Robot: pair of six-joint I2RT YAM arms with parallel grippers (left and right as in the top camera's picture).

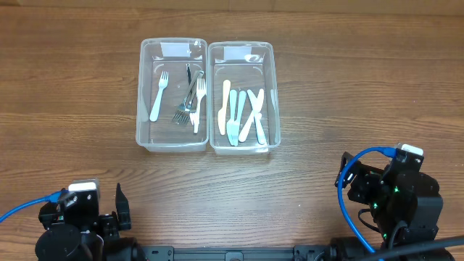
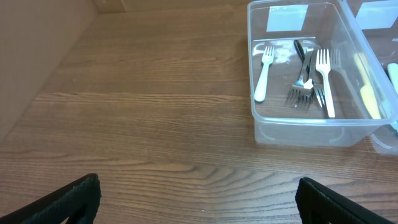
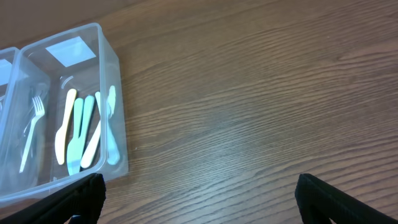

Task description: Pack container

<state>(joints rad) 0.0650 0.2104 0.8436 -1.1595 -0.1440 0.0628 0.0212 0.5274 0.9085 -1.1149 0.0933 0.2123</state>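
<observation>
At the bottom of the overhead view, the left end effector (image 2: 198, 200) sits in the lower left corner and the right end effector (image 3: 199, 198) in the lower right. A blue cable (image 1: 29, 204) loops off each arm. Both have their fingers spread wide apart and hold nothing; only bare wooden desk (image 1: 333, 94) shows between them. Farther up, in the upper middle of the frame, two clear plastic tubs stand side by side, long walls touching. The fork container (image 1: 171, 147), toward frame left, holds one white fork (image 1: 159, 96) lying apart and a loose pile of forks (image 1: 192, 103), metal and white. The knife container (image 1: 239, 150), toward frame right, holds pale plastic knives (image 1: 239, 116) lying lengthwise. A white label (image 1: 172, 49) marks each far end.
</observation>
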